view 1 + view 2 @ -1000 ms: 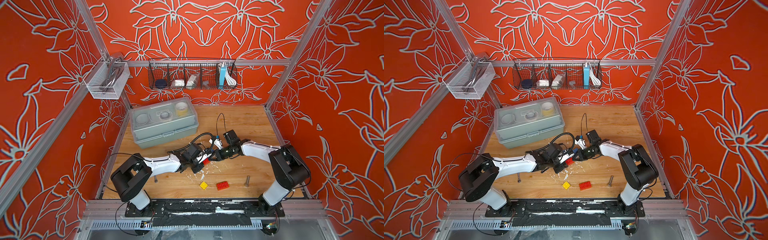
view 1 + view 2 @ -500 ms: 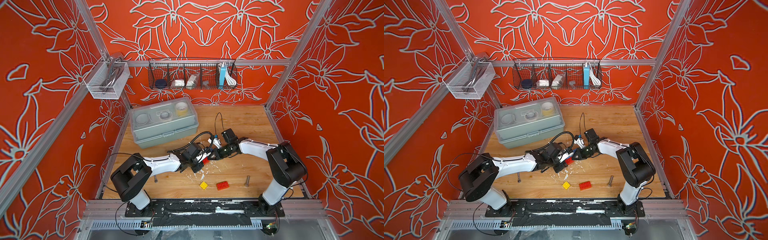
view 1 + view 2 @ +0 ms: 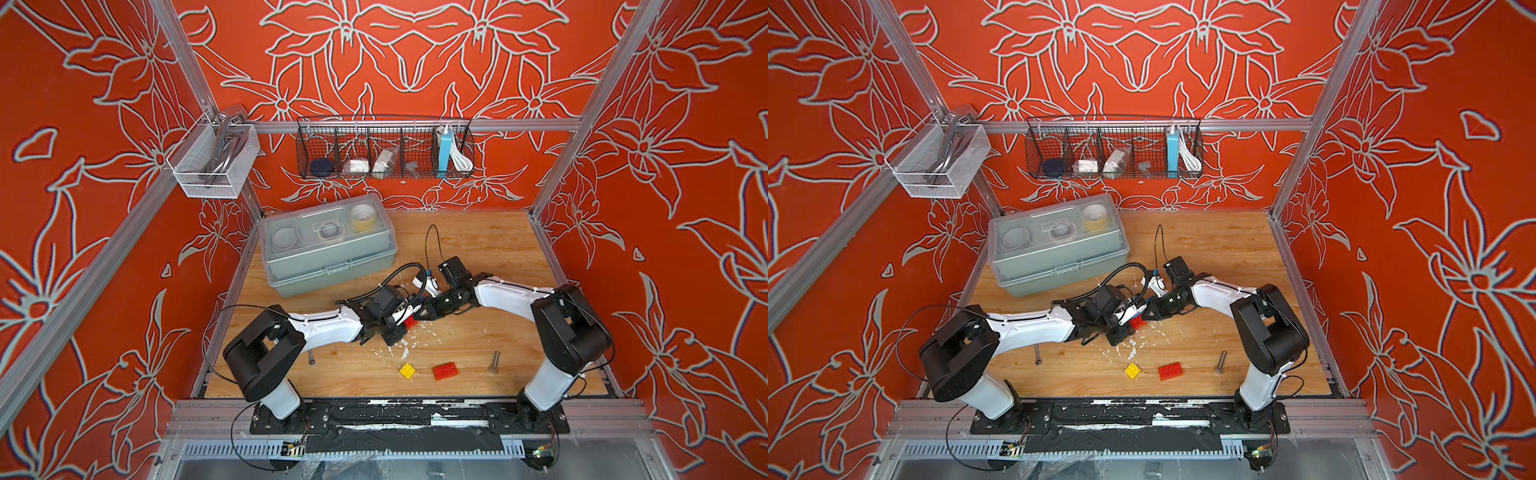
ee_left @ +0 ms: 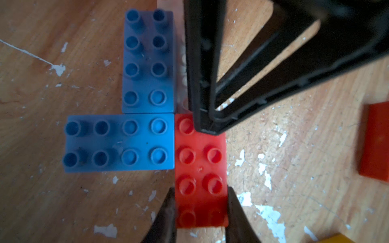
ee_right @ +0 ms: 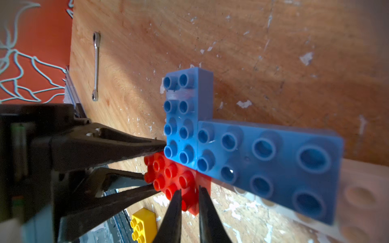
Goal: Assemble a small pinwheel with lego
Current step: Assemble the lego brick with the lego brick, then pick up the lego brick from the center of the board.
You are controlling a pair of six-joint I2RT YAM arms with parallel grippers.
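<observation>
Near the wooden desk's (image 3: 478,249) front edge a yellow square studded brick (image 3: 407,370) and a loose red oblong brick (image 3: 445,371) are lying, clear of both grippers. At mid-desk the left gripper (image 4: 201,189) is clamping the part-built pinwheel's (image 3: 410,322) red arm brick (image 4: 201,164) by its long sides. The right gripper (image 5: 189,190), fingers almost together, is resting its tips on that brick's end beside two blue oblong bricks (image 4: 148,63).
</observation>
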